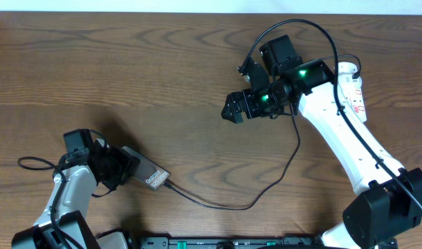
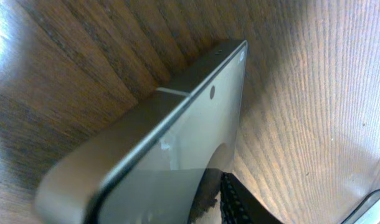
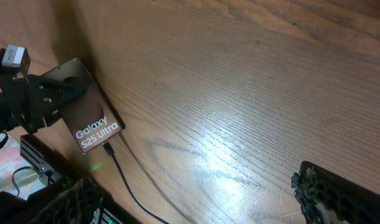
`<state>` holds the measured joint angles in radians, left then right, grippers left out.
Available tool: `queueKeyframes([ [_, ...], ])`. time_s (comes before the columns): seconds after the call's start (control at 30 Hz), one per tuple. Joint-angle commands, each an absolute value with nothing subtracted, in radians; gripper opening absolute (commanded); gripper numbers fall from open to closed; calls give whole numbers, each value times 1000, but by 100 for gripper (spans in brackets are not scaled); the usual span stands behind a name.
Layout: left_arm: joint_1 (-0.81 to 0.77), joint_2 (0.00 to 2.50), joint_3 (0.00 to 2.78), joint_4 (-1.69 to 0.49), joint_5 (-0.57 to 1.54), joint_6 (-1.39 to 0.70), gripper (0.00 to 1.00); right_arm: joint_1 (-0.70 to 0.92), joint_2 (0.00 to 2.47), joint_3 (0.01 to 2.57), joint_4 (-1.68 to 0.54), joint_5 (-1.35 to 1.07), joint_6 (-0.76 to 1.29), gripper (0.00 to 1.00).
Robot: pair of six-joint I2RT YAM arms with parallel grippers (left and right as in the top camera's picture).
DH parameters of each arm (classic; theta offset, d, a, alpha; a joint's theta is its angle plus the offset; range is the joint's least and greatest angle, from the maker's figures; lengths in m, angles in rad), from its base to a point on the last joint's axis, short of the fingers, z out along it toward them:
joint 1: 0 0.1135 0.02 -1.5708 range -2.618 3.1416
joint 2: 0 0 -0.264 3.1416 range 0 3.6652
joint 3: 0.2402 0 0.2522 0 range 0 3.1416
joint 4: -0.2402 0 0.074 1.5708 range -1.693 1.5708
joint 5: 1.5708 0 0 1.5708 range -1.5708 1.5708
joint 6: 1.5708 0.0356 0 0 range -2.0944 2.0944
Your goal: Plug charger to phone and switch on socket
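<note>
Brown wood-grain table (image 1: 162, 69) fills the overhead view, with the 2 arms well apart on it. The phone (image 1: 149, 174) is tilted off the table near the left front, its long axis slanting from upper left to lower right. The charger (image 1: 249, 205) has its small plug tip (image 3: 107, 147) sitting at the phone's lower short edge, apparently seated. The left gripper (image 1: 121, 166) is at the phone's opposite end with its fingers astride it; whether they press on it or have slackened I cannot tell. With the phone end looking done, the coming move is, I judge, the switch on the socket (image 1: 351, 86). That white strip lies at the far right, its long axis running roughly front to back, partly hidden by the right arm's forearm. The right gripper (image 1: 233, 109), fingers spread wide with nothing between them, points left, so the socket sits behind it, beside its own wrist. The right arm is far nearer and would have to turn back toward it. The cable's other end disappears under that wrist.
</note>
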<state>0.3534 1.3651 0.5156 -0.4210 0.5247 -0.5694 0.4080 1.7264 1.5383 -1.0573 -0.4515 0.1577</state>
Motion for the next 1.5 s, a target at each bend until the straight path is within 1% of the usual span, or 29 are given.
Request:
queueKeyframes([
  [0.0, 357, 1364, 524, -448, 503, -562, 44, 414, 1709, 1558, -1059, -450, 171, 99],
  [0.07, 357, 1364, 524, -463, 503, -562, 47, 414, 1709, 1558, -1059, -450, 171, 99],
  [0.47, 357, 1364, 524, -519, 455, -562, 50, 414, 1709, 1557, -1060, -450, 171, 99],
  [0.63, 357, 1361, 528, -512, 463, -558, 67, 414, 1709, 1557, -1060, -420, 171, 99],
  [0.7, 357, 1341, 553, -529, 474, -531, 70, 413, 1709, 1557, -1062, -397, 171, 99],
  [0.73, 357, 1327, 566, -539, 485, -523, 73, 412, 1709, 1557, -1062, -387, 171, 99],
  [0.8, 357, 1291, 594, -560, 490, -513, 75, 412, 1709, 1557, -1062, -362, 172, 99],
  [0.87, 357, 1237, 624, -588, 490, -498, 80, 409, 1709, 1557, -1063, -292, 211, 99],
  [0.97, 357, 1140, 653, -605, 560, -461, 88, 390, 1709, 1558, -1074, -153, 295, 99],
  [1.1, 357, 1028, 658, -605, 618, -456, 90, 338, 1709, 1558, -1096, -129, 303, 99],
  [1.27, 357, 919, 658, -604, 664, -456, 90, 240, 1705, 1559, -1121, -130, 304, 99],
  [1.3, 357, 883, 658, -604, 667, -456, 91, 187, 1700, 1567, -1139, -129, 308, 99],
  [1.47, 357, 824, 658, -601, 667, -457, 91, 46, 1696, 1636, -1217, -129, 310, 99],
])
